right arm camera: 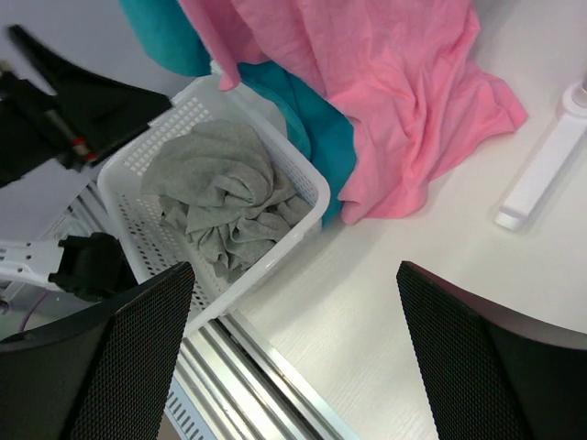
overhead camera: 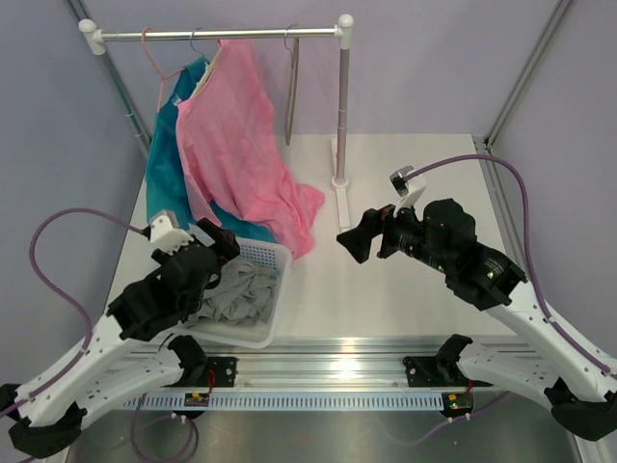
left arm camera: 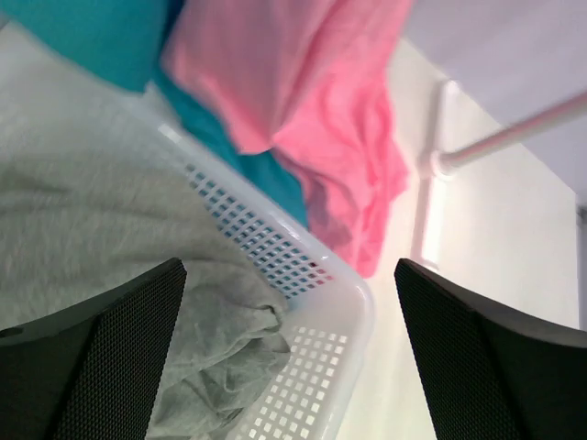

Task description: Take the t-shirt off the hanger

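The grey t-shirt [overhead camera: 234, 289] lies crumpled in a white basket [overhead camera: 281, 280] at the near left of the table. The thin grey-brown hanger [overhead camera: 292, 92] hangs bare and edge-on from the rail, right of the pink garment. My left gripper [overhead camera: 218, 245] hovers over the basket's far end, open and holding nothing. In the left wrist view the t-shirt [left arm camera: 110, 229] spreads below the left gripper [left arm camera: 289, 367], beside the basket's rim [left arm camera: 353, 302]. My right gripper [overhead camera: 364, 234] stands open above bare table at mid-right. In the right wrist view the right gripper [right arm camera: 293, 357] faces the t-shirt [right arm camera: 220, 197] and the basket [right arm camera: 307, 179].
A pink garment [overhead camera: 241, 145] and a teal garment [overhead camera: 169, 164] hang from the silver rail [overhead camera: 217, 36], their hems on the table by the basket. A pink wire hanger [overhead camera: 154, 68] hooks at the rail's left. The rack's post [overhead camera: 343, 106] stands at back centre.
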